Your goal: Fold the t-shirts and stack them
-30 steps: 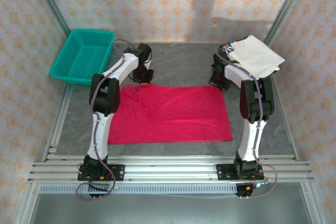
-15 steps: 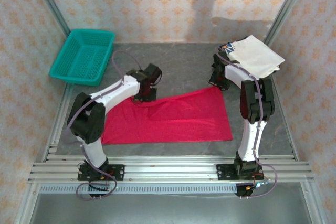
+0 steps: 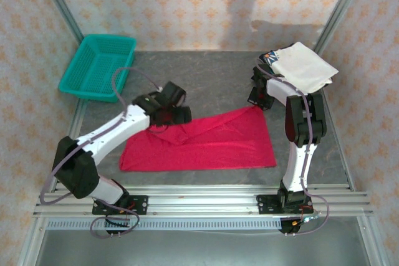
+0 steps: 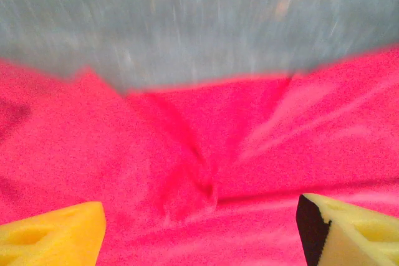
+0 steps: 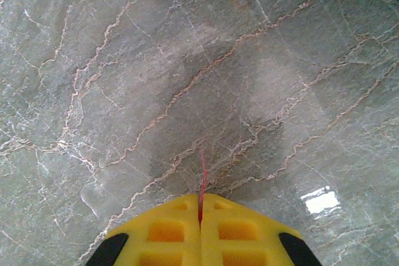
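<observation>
The red t-shirt (image 3: 206, 144) lies spread on the grey table, its far left part folded in and rumpled. My left gripper (image 3: 174, 115) hovers over that rumpled fold, open. In the left wrist view its yellow fingertips (image 4: 50, 238) stand wide apart above the creased red t-shirt (image 4: 187, 154), which neither of them pinches. My right gripper (image 3: 259, 101) is shut on the shirt's far right corner. A thin red edge (image 5: 202, 172) sticks out between the closed right gripper (image 5: 201, 200). A folded white t-shirt (image 3: 303, 66) lies at the back right on a dark navy one (image 3: 269, 57).
A teal mesh basket (image 3: 100, 66) stands at the back left corner. Metal frame posts rise at both back corners, and aluminium rails (image 3: 199, 200) run along the near edge. Bare grey table (image 3: 212, 79) lies behind the red shirt.
My left arm drew back toward the near edge, dragging the red shirt's far left corner inward over the cloth, then its jaws opened and let go. The right arm stayed put.
</observation>
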Available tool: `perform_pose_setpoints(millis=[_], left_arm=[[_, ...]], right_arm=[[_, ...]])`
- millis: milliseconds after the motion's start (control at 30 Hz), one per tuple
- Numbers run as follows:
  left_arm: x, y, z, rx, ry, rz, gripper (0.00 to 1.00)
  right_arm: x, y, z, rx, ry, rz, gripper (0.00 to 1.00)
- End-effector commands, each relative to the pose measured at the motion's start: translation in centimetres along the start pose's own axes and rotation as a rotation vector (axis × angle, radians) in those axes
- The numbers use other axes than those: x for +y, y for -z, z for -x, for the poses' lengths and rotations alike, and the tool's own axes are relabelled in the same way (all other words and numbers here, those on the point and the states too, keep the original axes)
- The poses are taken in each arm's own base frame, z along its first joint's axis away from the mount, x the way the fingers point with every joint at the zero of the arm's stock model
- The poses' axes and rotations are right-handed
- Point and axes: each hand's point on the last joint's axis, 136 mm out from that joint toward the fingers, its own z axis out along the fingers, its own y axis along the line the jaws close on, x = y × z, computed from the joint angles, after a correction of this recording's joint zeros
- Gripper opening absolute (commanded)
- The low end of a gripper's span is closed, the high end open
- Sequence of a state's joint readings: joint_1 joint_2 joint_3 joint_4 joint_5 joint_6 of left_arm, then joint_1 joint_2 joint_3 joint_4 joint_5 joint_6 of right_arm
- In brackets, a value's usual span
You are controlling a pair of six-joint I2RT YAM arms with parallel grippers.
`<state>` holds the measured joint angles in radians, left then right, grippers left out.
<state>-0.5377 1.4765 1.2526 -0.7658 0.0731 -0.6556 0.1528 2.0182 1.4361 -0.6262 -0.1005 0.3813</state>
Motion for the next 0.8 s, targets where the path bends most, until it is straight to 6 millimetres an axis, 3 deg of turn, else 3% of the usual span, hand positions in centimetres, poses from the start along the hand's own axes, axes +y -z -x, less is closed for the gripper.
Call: perform_pose_setpoints(millis=[0,67,167,367,433,567,767], left_arm=[[4.3,0.2,1.7,0.041,0.073,0.127,0.81],[5.5,-1.0,1.7,0.091,0.114,0.119,0.80],[5.5,-3.3,1.5,0.178,0.155,0.049,0.71],[5.9,-6.5,0.4,0.290,0.037,0.076,0.55],[7.4,-6.9,-0.3,0.331,0.025,0.158,0.48],[9.3,-7.1,-1.1,0.323,0.048,0.231,0.47],[10.2,-8.2,-0.1,0.266,0.072,0.246,0.48]], right_arm=[[0.5,1.3,0.4,-0.028,0.008,0.023,0.00],[0.6,1.3,0.5,-0.029,0.009,0.026,0.00],[0.6,1.3,0.4,-0.022,0.013,0.022,0.00],[0.7,1.3,0.4,-0.021,0.019,0.022,0.00],[0.6,1.4,0.5,-0.023,0.022,0.019,0.00],[0.5,1.6,0.4,-0.023,0.031,0.015,0.00],[0.5,1.4,0.2,-0.019,0.027,0.018,0.00]])
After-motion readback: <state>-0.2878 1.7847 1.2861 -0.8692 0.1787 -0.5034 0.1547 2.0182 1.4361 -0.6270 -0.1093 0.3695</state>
